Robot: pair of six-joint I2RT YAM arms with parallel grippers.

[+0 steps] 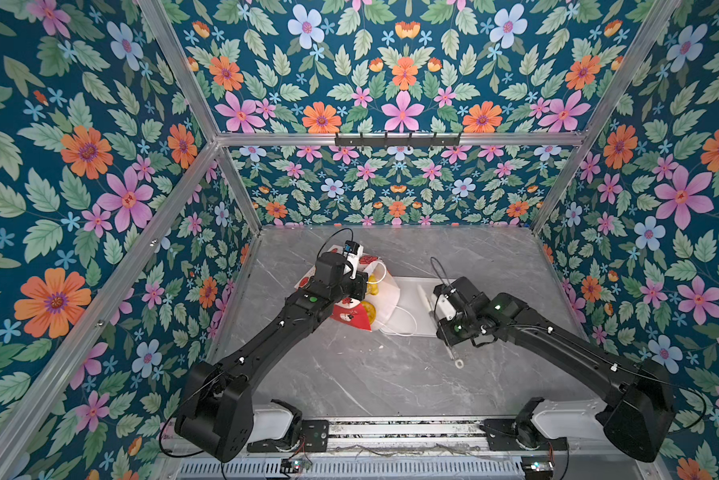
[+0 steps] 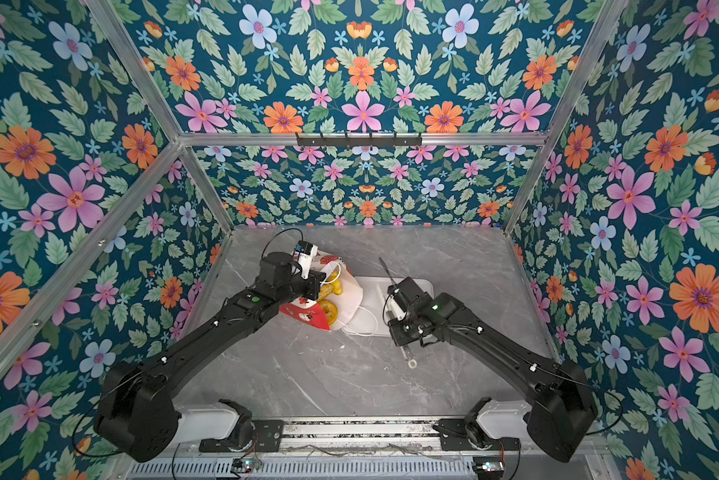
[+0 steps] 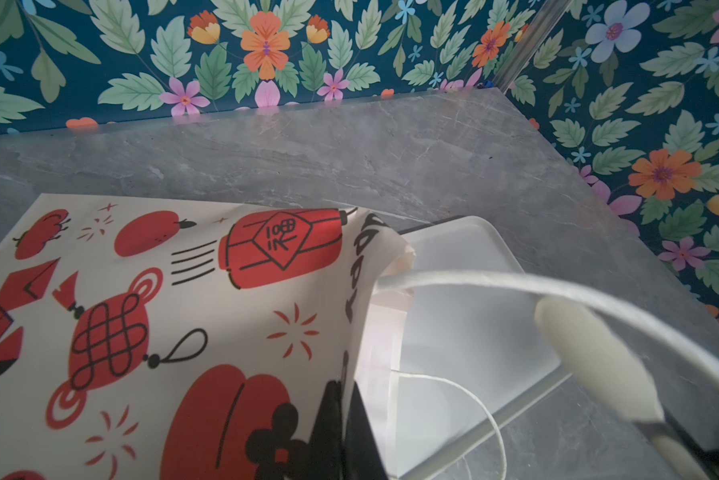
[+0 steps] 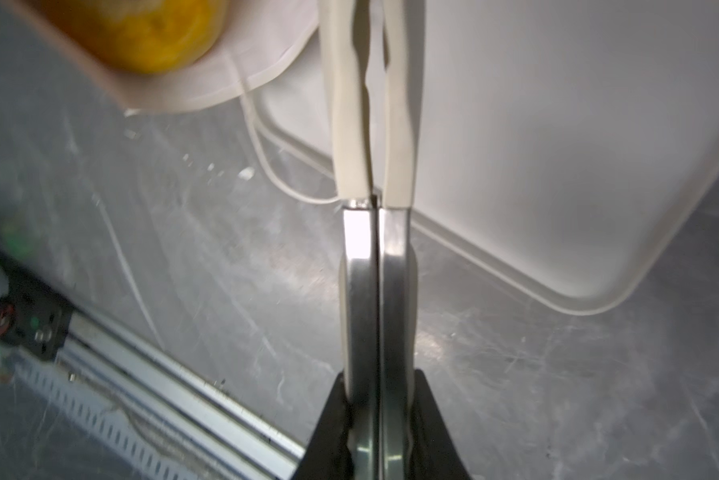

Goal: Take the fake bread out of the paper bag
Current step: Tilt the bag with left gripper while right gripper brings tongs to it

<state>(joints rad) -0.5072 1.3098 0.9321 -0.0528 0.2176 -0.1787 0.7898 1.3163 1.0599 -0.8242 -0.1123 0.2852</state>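
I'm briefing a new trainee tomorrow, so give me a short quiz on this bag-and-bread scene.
1. True or false: the paper bag stands upright on the table.
2. What is the right gripper shut on? A) tongs B) a croissant C) a cord handle
3. Fill in: the fake bread in view lies ___ the bag's mouth.
Key: 1 false, it lies on its side. 2 A, closed metal tongs with cream tips. 3 inside.
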